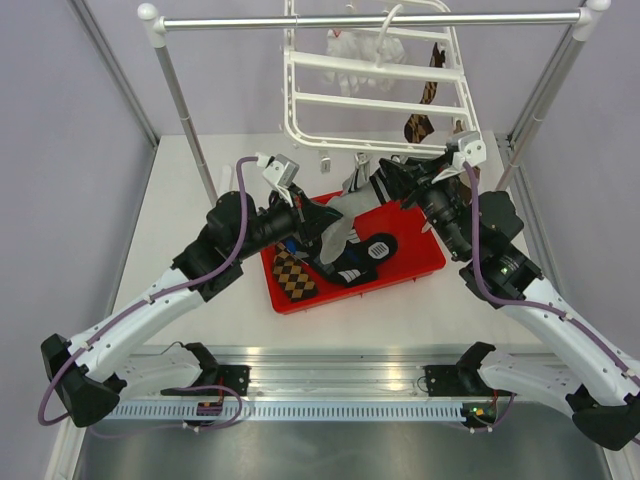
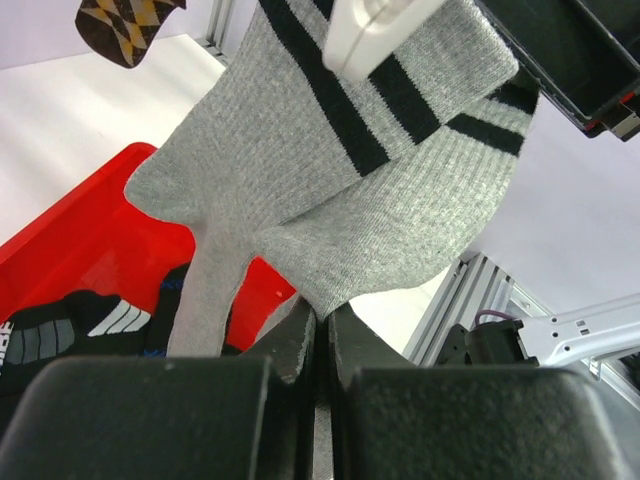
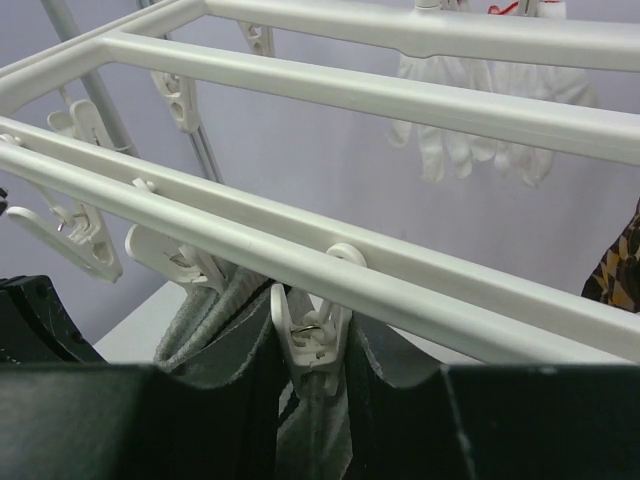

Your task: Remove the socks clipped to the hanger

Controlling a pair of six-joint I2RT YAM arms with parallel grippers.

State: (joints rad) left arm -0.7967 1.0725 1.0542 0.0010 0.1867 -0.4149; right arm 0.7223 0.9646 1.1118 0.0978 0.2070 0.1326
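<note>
The left end effector (image 2: 322, 325) is pinched tight on the lower fold of the grey sock (image 2: 330, 180), which rises from it up and away to the hanger (image 3: 400, 95). The right end effector (image 3: 312, 345) is higher up, its jaws partly closed on either side of the clip (image 3: 305, 325) that holds the sock's top. I cannot tell whether they are squeezing it. Just below the left end effector is the red tray (image 2: 90, 220) with a black sock (image 1: 365, 250) and a brown diamond-patterned one (image 1: 292, 275) in it. Beyond the right end effector another patterned sock (image 1: 420, 128) hangs from the hanger. To my eye the grey sock is light, soft and stretchy. It would drape and sag, so a pinch on a doubled fold should hold, and tugging before the clip opens would only stretch it.
</note>
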